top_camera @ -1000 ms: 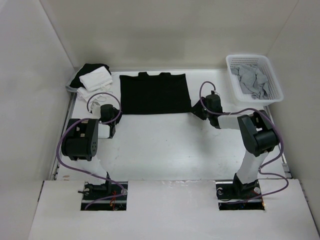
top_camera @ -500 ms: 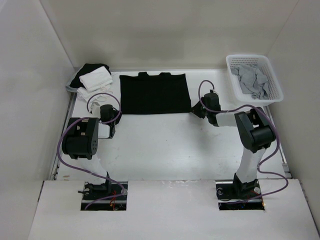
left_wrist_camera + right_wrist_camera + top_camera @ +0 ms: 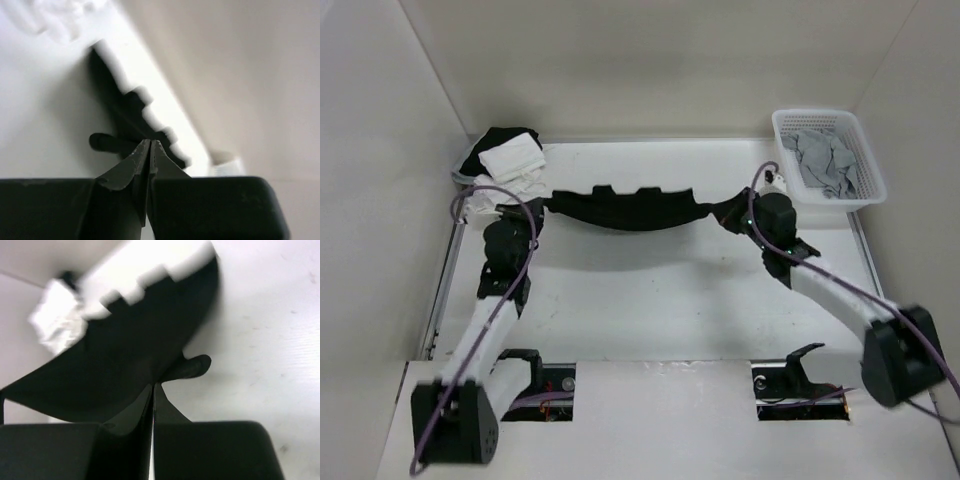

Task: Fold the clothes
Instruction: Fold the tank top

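The black T-shirt (image 3: 625, 210) hangs above the table (image 3: 650, 300) as a sagging band strung between the arms. The left gripper (image 3: 150, 144) is clenched on one end and the right gripper (image 3: 153, 386) on the other, each pinching thin fabric. If the arms pull apart, so slim a pinch may slip. A dropped corner would crumple the fold.

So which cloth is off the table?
The plain black T-shirt, pinched by the left gripper and right gripper; the grey garment sits in its white basket.
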`<action>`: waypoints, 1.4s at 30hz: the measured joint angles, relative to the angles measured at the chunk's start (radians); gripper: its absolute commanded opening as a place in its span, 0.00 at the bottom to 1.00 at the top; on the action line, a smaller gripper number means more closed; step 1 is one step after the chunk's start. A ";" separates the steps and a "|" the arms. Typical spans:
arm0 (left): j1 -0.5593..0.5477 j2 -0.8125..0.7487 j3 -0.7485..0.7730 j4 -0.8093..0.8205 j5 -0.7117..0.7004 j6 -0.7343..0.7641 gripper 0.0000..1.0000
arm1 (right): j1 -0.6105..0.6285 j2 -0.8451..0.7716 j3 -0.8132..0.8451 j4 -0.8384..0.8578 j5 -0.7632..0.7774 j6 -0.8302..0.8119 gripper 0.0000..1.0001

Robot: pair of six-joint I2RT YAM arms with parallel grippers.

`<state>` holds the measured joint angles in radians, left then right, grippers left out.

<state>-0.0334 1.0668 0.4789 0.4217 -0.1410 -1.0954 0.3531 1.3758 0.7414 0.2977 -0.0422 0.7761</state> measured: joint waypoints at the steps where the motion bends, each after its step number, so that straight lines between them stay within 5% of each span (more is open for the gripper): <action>1: 0.000 -0.091 0.002 -0.036 0.000 0.007 0.00 | 0.023 -0.099 -0.018 -0.028 0.015 -0.012 0.02; 5: -0.002 -0.453 0.073 -0.264 0.005 0.064 0.00 | 0.151 -0.487 -0.033 -0.189 0.094 -0.059 0.02; 10: -0.028 -0.711 0.277 -0.554 0.011 0.151 0.00 | 0.380 -0.835 0.074 -0.477 0.266 -0.100 0.02; 16: -0.065 -0.791 0.397 -0.735 0.010 0.202 0.00 | 0.666 -0.920 0.223 -0.663 0.494 -0.103 0.03; 20: -0.075 -0.761 0.314 -0.769 0.010 0.206 0.00 | 0.653 -0.819 0.205 -0.686 0.550 -0.113 0.03; 24: -0.070 -0.595 0.171 -0.719 0.010 0.204 0.00 | 0.376 -0.628 0.101 -0.615 0.398 -0.126 0.03; 29: -0.053 -0.167 0.088 -0.520 0.005 0.173 0.00 | 0.042 -0.238 0.063 -0.429 0.158 -0.106 0.03; 36: -0.052 0.503 0.336 -0.272 0.002 0.140 0.00 | -0.077 0.354 0.377 -0.308 -0.024 -0.086 0.03; 42: -0.035 0.703 0.519 -0.177 0.008 0.139 0.00 | -0.152 0.513 0.563 -0.286 -0.086 -0.083 0.03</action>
<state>-0.0689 1.7702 0.9981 0.2443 -0.1326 -0.9562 0.2008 1.8889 1.3045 0.0120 -0.1280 0.6930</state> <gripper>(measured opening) 0.015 0.033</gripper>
